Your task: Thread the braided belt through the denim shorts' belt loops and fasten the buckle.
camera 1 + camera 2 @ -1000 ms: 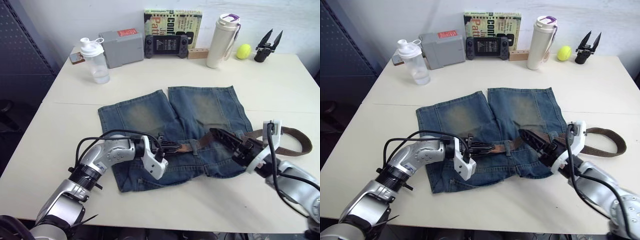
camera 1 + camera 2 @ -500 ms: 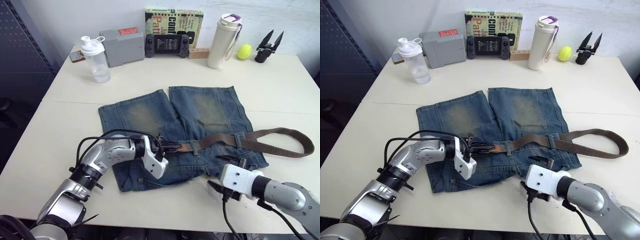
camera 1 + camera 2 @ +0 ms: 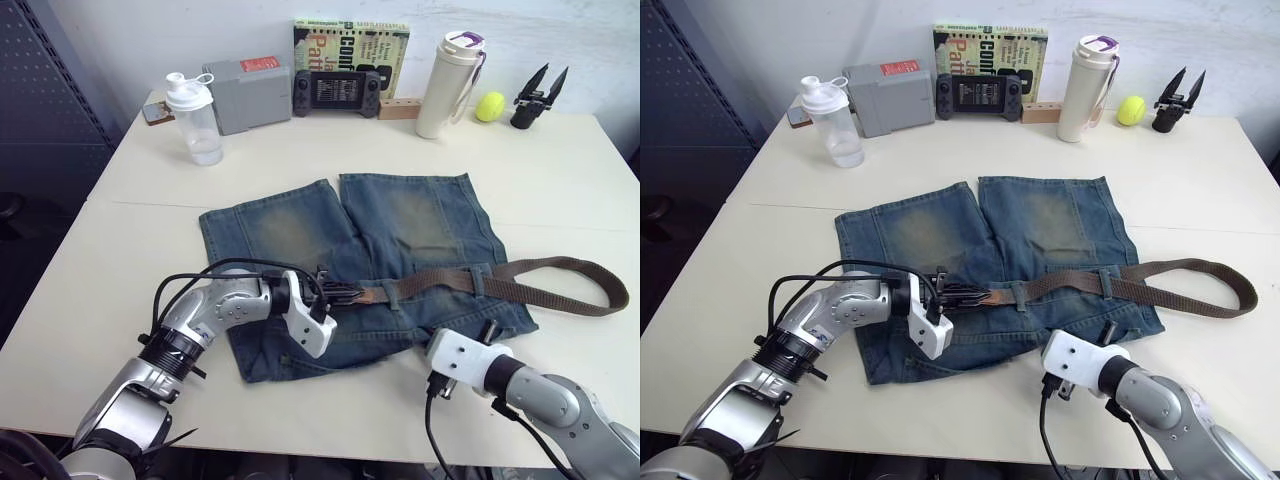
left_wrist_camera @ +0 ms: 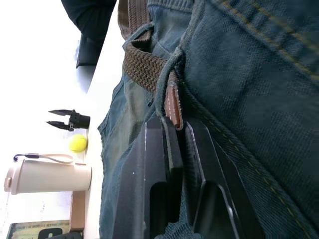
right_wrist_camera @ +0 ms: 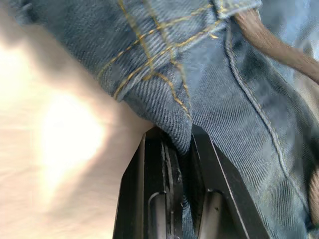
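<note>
The denim shorts (image 3: 375, 260) are laid flat mid-desk (image 3: 120, 250), waistband nearest the robot. The braided belt (image 3: 520, 285) is already fed through the middle belt loops (image 3: 481, 277), so roughly half the threading looks done; its long end is curled off past the shorts' right edge onto the desk, and the buckle can't be made out, so nothing is fastened yet. The belt's leather tip (image 4: 173, 105) is pinched by the left claw (image 4: 175, 134) at a loop left of centre. A fold of waistband denim is pinched by the right claw (image 5: 178, 142) at the near right edge. Left-side loops and buckling are probably what's left.
</note>
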Robot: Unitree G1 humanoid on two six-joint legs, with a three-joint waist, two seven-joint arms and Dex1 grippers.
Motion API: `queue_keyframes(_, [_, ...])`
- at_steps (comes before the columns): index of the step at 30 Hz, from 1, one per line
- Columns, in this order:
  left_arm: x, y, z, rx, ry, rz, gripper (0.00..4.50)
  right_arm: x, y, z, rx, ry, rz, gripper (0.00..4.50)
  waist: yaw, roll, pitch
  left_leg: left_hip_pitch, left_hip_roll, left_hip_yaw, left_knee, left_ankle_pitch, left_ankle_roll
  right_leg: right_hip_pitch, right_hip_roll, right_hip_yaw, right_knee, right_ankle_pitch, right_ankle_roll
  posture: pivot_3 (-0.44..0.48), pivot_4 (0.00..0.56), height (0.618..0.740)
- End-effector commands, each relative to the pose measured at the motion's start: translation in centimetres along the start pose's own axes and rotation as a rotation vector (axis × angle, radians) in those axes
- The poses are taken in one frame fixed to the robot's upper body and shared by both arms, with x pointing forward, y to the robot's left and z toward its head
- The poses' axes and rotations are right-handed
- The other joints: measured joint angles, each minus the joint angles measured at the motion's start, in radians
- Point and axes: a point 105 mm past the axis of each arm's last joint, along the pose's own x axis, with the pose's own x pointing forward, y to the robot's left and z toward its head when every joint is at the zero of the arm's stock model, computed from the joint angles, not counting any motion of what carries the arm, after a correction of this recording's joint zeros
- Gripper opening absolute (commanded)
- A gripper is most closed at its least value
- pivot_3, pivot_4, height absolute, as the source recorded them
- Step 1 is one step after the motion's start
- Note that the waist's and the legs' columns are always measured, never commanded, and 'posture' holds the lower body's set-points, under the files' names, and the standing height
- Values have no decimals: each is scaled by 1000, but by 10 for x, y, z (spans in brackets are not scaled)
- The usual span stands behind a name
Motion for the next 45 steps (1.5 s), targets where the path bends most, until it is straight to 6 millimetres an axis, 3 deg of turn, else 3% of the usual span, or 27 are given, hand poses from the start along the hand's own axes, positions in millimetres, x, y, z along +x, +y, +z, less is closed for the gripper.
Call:
queue_keyframes(1, [-1,17,8,75,-24,38,0,-14,-38,-63,27,278,-158,105,3,0,0,0,0,0,0,0,0,0,0,0,0,0,0,0,150,731])
queue_keyframes(5, [-1,19,12,84,-32,43,0,-33,-71,-96,36,445,-297,105,23,0,0,0,-1,1,0,0,0,1,-1,0,-1,0,1,0,150,731])
queue_keyframes(9, [-1,19,15,88,-40,45,0,-41,-87,-109,40,517,-370,105,32,0,0,-2,-1,4,0,0,1,0,-1,-2,-2,0,1,0,150,731])
queue_keyframes(19, [-1,20,16,89,-38,53,0,-28,-80,-101,31,492,-338,105,27,0,0,-4,-3,5,0,0,0,0,-1,-4,-3,0,1,0,150,731])
queue_keyframes(22, [-1,20,15,86,-33,56,0,-27,-76,-89,81,435,-307,105,25,0,0,-3,-3,5,0,0,0,0,0,-4,-3,0,1,0,150,731])
queue_keyframes(24, [-1,20,15,86,-31,57,0,-31,-80,-83,130,404,-325,902,24,0,0,-3,-2,4,0,0,0,0,0,-5,-3,0,1,0,150,731])
queue_keyframes(28, [-1,20,16,84,-31,66,0,-50,-90,-78,216,377,-319,1944,24,1,0,-4,-2,5,0,0,0,0,1,-5,-3,0,1,0,150,731])
queue_keyframes(29, [-1,20,16,84,-30,67,0,-57,-92,-77,246,376,-303,2517,23,1,0,-4,-2,4,-1,0,0,0,0,-5,-3,0,1,0,150,731])
queue_keyframes(31, [-2,20,15,85,-28,76,0,-65,-95,-60,358,307,-259,3116,21,1,0,-4,-2,5,0,0,0,0,1,-4,-3,0,1,0,150,731])
queue_keyframes(34, [-2,20,15,75,-25,79,0,-62,-73,-27,662,153,-57,4420,14,1,0,-3,-1,3,0,0,0,-1,1,-3,-1,0,1,0,150,731])
queue_keyframes(39, [-1,22,15,81,-24,93,0,-57,-22,25,1014,-85,357,4420,17,2,0,-2,0,0,-1,0,0,-2,3,-2,0,1,0,0,150,731])
queue_keyframes(41, [-2,23,14,83,-22,99,0,-52,-14,36,1078,-152,415,4420,18,1,0,-3,-1,0,0,0,0,-2,2,-2,0,1,0,0,150,731])
queue_keyframes(45, [-3,28,15,107,-22,125,0,-21,-3,48,1401,-357,426,4420,17,2,-1,-3,-1,1,0,0,0,-2,2,-2,2,1,0,0,150,731])
